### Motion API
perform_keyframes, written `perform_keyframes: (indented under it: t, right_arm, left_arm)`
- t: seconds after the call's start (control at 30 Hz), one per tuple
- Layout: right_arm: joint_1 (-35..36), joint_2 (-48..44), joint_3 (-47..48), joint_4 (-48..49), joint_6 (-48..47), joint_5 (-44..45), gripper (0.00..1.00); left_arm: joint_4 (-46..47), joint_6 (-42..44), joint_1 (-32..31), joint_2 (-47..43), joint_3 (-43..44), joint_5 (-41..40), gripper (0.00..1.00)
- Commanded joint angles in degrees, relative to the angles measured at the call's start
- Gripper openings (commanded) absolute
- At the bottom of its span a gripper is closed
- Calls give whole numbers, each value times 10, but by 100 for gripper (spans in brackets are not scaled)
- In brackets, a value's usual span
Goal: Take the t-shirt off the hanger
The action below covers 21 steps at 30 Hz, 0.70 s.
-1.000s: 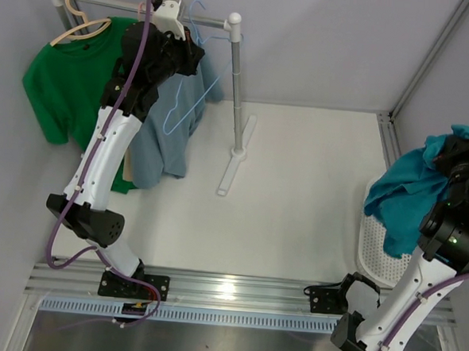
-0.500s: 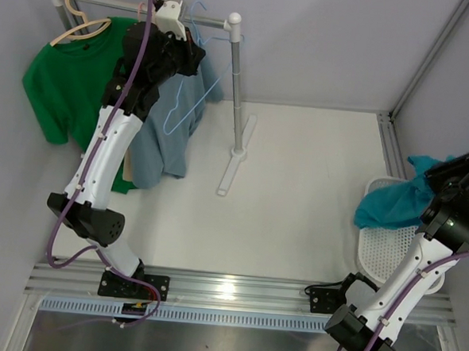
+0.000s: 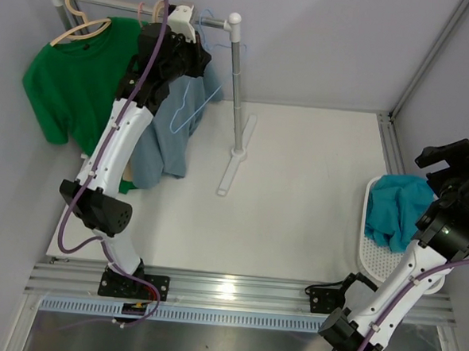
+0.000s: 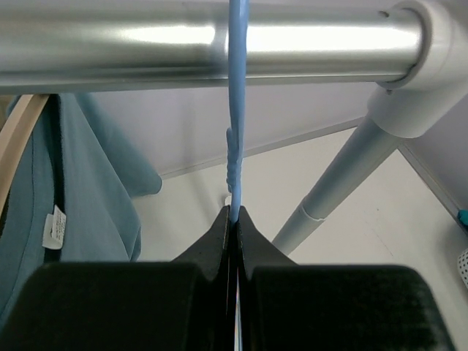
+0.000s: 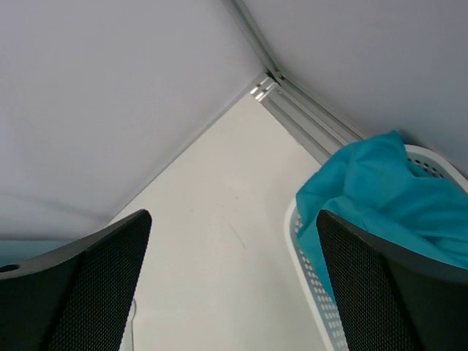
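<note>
The teal t-shirt (image 3: 395, 213) lies crumpled in the white basket (image 3: 373, 259) at the right edge, and the right wrist view shows it (image 5: 387, 190) there too. My right gripper (image 3: 451, 153) hangs above the basket, open and empty (image 5: 232, 219). A bare blue wire hanger (image 3: 190, 101) hangs from the metal rail (image 3: 117, 4) at the back left. My left gripper (image 3: 195, 58) is shut on the hanger's neck (image 4: 235, 146) just under the rail (image 4: 146, 36), the wire pinched between the jaws (image 4: 233, 212).
A green t-shirt (image 3: 73, 78) on a wooden hanger (image 3: 80, 23) and a grey-blue t-shirt (image 3: 161, 143) hang on the same rail. The rail's post and foot (image 3: 237, 156) stand mid-table. Walls close in at the back and on both sides.
My right gripper has opened and let the teal t-shirt drop into the basket, and has moved down. My left gripper has shifted slightly right along the rail with the blue hanger.
</note>
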Motion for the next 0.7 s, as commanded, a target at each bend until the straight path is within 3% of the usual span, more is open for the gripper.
perform_keyframes:
  t: [0.0,0.03,0.07,0.1,0.17,0.2,0.27,0.6,0.67]
  right_arm:
    - [-3,-11,22,41,15,-59,99]
    - [-2,-11,24,49,17,-77,99]
    - [-2,-10,26,53,20,-86,99]
    - [-1,-6,29,56,25,-97,99]
    - [1,2,41,68,31,-132,99]
    - [9,11,45,70,33,-141,99]
    - [24,20,59,75,32,-147,99]
    - [161,76,93,68,-5,-69,99]
    - [173,80,94,74,-5,-68,100]
  left_arm:
    - [-2,1,2,10,39,15,1]
    - [-10,2,2,13,49,14,9]
    - [-33,3,2,14,65,9,26]
    - [-40,2,2,14,68,-9,62]
    - [-49,-1,2,-4,65,-21,72]
    - [-46,1,2,-15,60,-23,86]
    - [-39,3,3,-57,28,-31,99]
    - [-43,9,62,-168,-58,-23,100]
    - [-40,6,88,-169,-62,32,99]
